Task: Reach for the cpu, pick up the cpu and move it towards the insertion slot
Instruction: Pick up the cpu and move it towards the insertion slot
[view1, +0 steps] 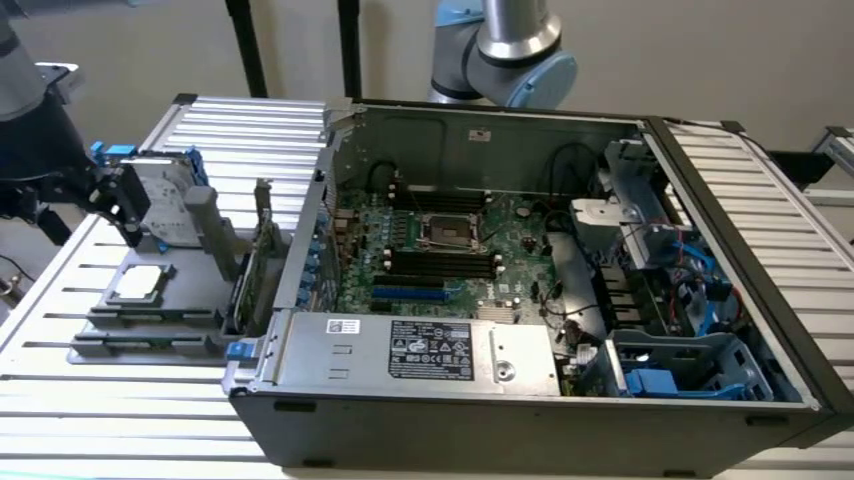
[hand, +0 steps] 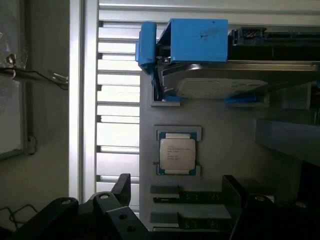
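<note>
The cpu is a small flat square chip with a silvery top. It lies in a holder on the grey fixture plate, at the exterior view's left beside the open computer case. My gripper hangs above and just behind the chip, apart from it. In the wrist view the cpu sits ahead of the gripper, between the lines of the two black fingers. The jaws stand wide open and hold nothing. The insertion slot is the metal-framed square socket on the motherboard inside the case.
An upright silver hard drive in a blue bracket stands on the fixture just beyond the chip, close to the gripper. The case wall rises between fixture and motherboard. Black memory slots flank the socket. Slatted table all around.
</note>
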